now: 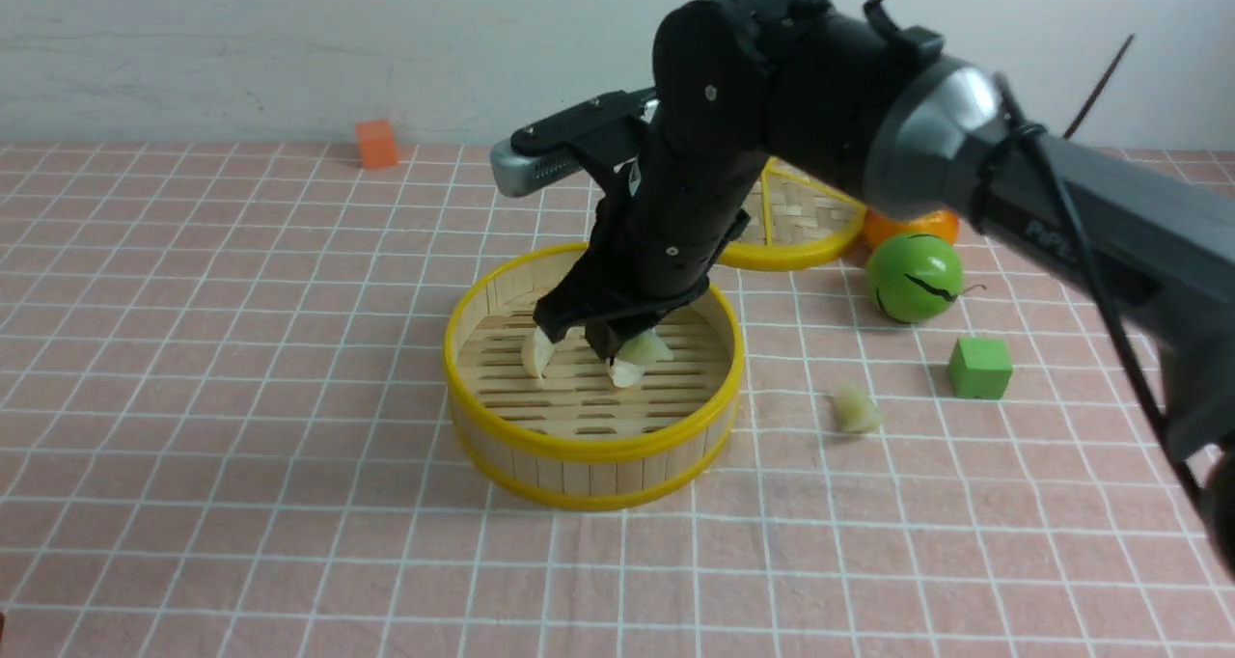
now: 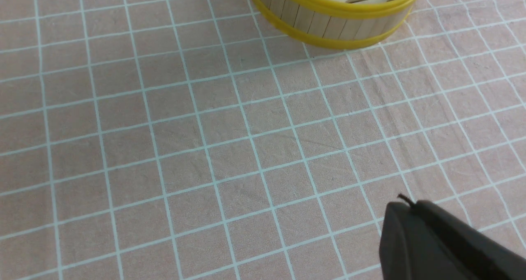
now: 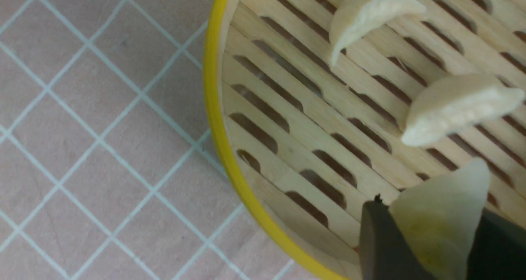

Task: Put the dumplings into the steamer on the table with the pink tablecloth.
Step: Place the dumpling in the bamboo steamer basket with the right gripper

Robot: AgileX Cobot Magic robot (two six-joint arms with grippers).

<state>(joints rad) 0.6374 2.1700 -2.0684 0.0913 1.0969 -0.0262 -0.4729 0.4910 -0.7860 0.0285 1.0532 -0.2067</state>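
The worktop (image 1: 193, 504) fills the lower three quarters of the front view. The pink tablecloth (image 1: 145, 301) with its white grid covers all of it and is a little wrinkled. The black right arm (image 1: 830, 98) enters at the right edge of the frame, crosses the upper centre and bends down toward the middle. There, in the centre of the frame, stands the steamer (image 1: 589, 451), with yellow rims and a slatted floor. Behind it, right of centre, lies the flat lid (image 1: 815, 219), partly hidden by the arm. To the right of the lid is a green round fruit (image 1: 914, 277), with an orange fruit (image 1: 921, 226) just behind it (mostly covered).

The right hand (image 1: 584, 338) hangs above the steamer, and its dark fingers (image 3: 380, 239) are closed narrowly on one dumpling (image 3: 439, 226). Two more dumplings (image 3: 460, 107) lie on the slats near it. Of the left hand (image 2: 427, 243) only one dark piece shows, over the cloth and apart from the steamer wall. Whether it is wide or narrow, I cannot tell.

A green cube (image 1: 979, 367) sits at the middle right of the frame. An orange cube (image 1: 376, 144) sits at the upper left, near the wall. The fourth dumpling (image 1: 856, 409) lies on the cloth between the steamer and the green cube, touching neither.
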